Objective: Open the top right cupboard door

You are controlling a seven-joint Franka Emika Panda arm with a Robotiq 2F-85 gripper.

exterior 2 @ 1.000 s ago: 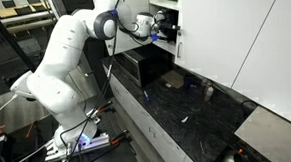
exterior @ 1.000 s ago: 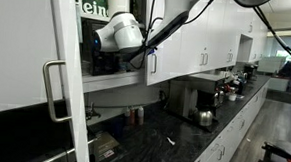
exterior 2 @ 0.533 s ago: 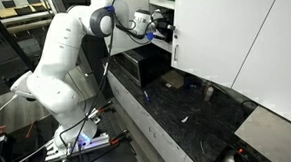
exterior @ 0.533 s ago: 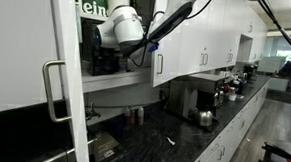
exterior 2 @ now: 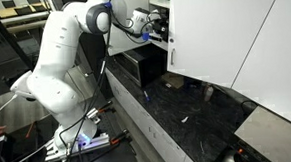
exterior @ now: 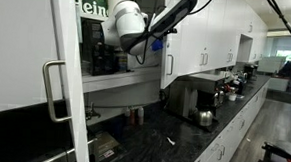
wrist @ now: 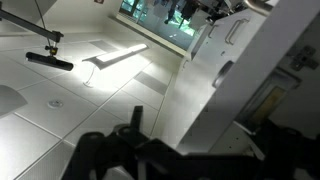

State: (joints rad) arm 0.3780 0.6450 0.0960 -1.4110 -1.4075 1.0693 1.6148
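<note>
Door: the top right cupboard door [exterior 2: 208,28] fills the frame's upper right, upright and partly swung out.
Handle: a vertical bar [exterior: 168,64] at the door's lower corner.
Gripper: the gripper [exterior: 153,43] sits just up-left of the handle. It's fully open and holds nothing.

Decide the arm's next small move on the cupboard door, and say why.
Probably pull the top right cupboard door outward along its hinge arc. The gripper sits at the door's handle-side edge in an exterior view. The door stands only partly open, and the green Heineken box shows in the gap beside it.
</note>
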